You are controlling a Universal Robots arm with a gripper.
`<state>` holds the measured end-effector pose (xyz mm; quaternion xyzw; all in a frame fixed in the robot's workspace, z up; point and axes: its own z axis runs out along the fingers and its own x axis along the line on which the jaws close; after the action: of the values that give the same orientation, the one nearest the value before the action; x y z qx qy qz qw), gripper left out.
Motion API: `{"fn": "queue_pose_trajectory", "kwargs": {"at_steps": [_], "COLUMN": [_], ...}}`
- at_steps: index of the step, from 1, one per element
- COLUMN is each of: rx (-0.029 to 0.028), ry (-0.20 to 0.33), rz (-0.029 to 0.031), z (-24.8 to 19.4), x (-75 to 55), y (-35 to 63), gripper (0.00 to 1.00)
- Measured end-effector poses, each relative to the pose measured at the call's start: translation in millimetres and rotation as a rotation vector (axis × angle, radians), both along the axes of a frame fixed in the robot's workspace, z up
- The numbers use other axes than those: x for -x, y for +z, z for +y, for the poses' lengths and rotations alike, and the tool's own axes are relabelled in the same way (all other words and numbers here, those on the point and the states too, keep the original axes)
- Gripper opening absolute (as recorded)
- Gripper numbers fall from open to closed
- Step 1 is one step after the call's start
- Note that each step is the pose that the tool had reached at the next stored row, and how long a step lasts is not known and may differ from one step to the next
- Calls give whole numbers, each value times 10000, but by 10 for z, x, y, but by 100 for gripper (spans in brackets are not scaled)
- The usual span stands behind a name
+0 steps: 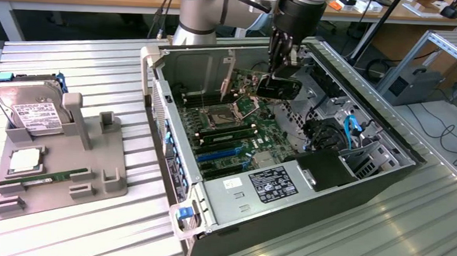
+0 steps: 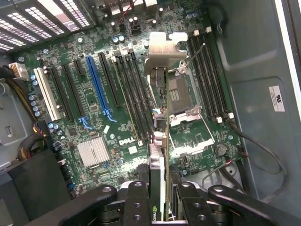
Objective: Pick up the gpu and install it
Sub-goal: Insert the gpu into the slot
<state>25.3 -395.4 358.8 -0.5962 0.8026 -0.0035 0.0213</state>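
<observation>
Claw point(image 1: 282, 71): clenched on the gpu point(image 1: 276, 88), card held on edge. Position: inside the open computer case point(image 1: 185, 65), above the motherboard point(image 1: 267, 129), toward the far end, near the processor socket point(image 2: 181, 94). Hard drive point(image 1: 32, 111) well apart, at the exterior view's left.

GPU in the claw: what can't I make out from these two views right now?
gpu contacts: wrist view, card seen edge-on; exterior view, too small.
motherboard beneath the card: wrist view, hidden by the card.
claw grip: wrist view, cut off at frame edge; exterior view, dark against card.
</observation>
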Motion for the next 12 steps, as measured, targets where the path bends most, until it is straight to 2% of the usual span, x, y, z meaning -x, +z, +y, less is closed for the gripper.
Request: {"fn": "queue_pose_trajectory", "kwargs": {"at_steps": [12], "rx": [1], "ry": [568], "rz": [1], "z": [0], "x": [0], "y": [0], "gripper": [27]}}
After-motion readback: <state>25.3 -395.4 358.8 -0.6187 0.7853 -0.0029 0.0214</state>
